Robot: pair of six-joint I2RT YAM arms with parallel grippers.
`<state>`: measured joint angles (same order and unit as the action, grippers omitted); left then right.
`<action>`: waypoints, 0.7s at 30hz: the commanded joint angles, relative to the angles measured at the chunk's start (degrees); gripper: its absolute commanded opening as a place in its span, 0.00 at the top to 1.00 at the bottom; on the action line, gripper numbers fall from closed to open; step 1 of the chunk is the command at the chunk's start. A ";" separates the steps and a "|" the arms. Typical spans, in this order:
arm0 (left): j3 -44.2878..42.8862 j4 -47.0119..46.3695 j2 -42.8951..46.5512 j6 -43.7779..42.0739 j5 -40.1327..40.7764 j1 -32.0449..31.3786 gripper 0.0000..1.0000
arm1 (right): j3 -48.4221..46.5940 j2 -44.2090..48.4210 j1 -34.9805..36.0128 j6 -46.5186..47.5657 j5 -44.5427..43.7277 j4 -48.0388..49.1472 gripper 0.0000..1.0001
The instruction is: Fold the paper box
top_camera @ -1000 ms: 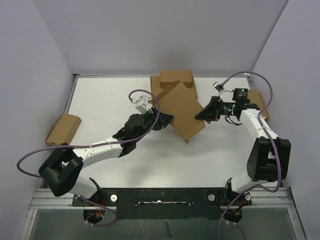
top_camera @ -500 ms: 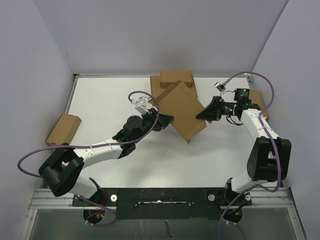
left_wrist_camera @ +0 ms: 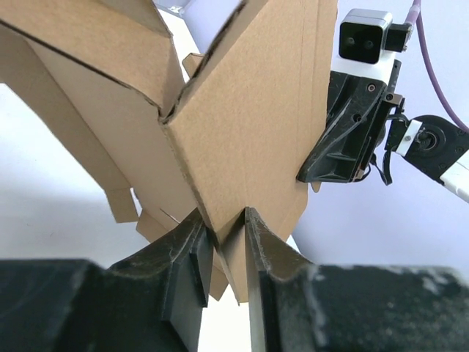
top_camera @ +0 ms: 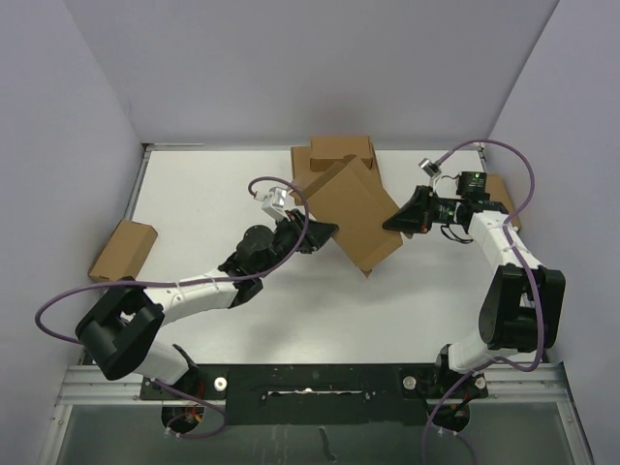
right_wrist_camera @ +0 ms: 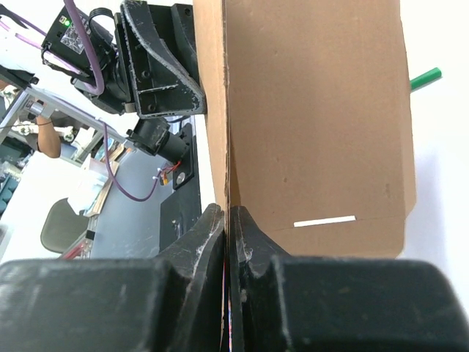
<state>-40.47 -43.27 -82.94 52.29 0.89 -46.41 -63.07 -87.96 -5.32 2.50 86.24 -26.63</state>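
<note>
The paper box (top_camera: 354, 208) is a brown cardboard mailer held tilted above the middle of the table between both arms. My left gripper (top_camera: 327, 232) holds its lower left edge. In the left wrist view the jaws (left_wrist_camera: 221, 220) pinch a folded corner of the box (left_wrist_camera: 249, 125), with flaps spreading out above. My right gripper (top_camera: 392, 223) grips the right edge. The right wrist view shows its jaws (right_wrist_camera: 228, 213) shut on a thin cardboard wall of the box (right_wrist_camera: 315, 110), whose panel carries a white slot mark.
More brown boxes (top_camera: 339, 153) lie at the back of the table behind the held one. A small box (top_camera: 123, 249) rests at the left edge and another (top_camera: 501, 189) at the right, behind the right arm. Purple cables loop over both arms.
The left jaws have narrowed onto the box's folded corner. The box and the right gripper have shifted slightly to the right.
</note>
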 commanded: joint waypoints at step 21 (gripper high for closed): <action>0.09 -11.53 -3.83 2.38 -7.44 -0.04 1.00 | -0.26 0.18 -0.19 -0.15 4.03 0.73 1.00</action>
<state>-39.03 -50.46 -85.62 54.15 -4.82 -46.28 -63.07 -87.96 -6.35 2.50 87.11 -26.59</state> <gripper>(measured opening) 0.038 0.039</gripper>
